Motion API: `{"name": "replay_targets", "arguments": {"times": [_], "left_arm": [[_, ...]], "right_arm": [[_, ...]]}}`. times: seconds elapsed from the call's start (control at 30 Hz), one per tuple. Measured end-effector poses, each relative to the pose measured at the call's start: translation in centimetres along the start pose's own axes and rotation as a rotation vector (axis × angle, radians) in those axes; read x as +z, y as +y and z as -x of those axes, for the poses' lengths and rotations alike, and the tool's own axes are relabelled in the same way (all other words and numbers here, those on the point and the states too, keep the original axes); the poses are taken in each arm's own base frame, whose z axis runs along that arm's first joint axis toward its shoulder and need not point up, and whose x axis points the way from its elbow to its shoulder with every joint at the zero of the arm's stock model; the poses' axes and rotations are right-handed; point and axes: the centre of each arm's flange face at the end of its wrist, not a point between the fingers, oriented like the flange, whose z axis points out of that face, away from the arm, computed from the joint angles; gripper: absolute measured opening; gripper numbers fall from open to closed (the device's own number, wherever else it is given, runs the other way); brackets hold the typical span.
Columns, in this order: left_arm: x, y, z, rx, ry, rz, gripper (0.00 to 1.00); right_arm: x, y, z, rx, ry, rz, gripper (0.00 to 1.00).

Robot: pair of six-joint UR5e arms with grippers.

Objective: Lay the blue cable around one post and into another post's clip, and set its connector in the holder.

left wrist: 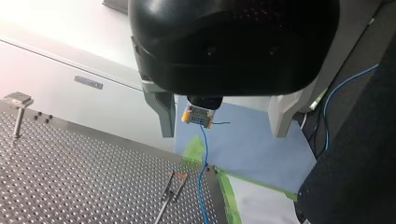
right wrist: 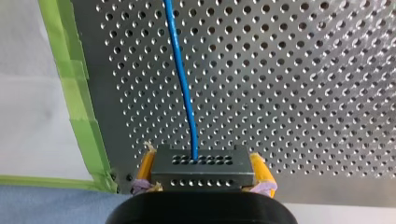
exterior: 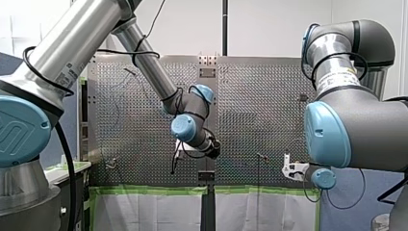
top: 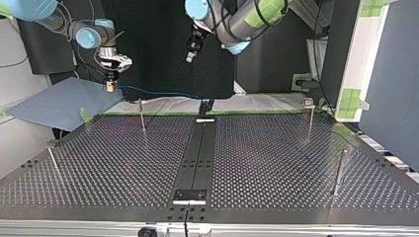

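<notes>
Yellow pads of my right gripper are clamped on the grey connector at the perforated table's edge; the blue cable is stretched across it. My left gripper is spread.

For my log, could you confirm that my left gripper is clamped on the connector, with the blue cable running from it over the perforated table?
Not quite: my right gripper holds the connector, as the right wrist view shows; the blue cable does run from it over the perforated table.
</notes>
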Motion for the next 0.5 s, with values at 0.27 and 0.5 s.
{"name": "replay_targets", "arguments": {"times": [0.27, 0.5], "left_arm": [[2.6, 0.8, -1.6, -0.006, -0.022, 0.028, 1.00], [5.6, 1.2, -1.8, -0.020, -0.066, 0.044, 1.00]], "right_arm": [[0.0, -0.7, 0.0, -0.001, -0.001, -0.030, 0.00], [0.0, -1.1, 0.1, -0.003, -0.004, -0.041, 0.00]]}}
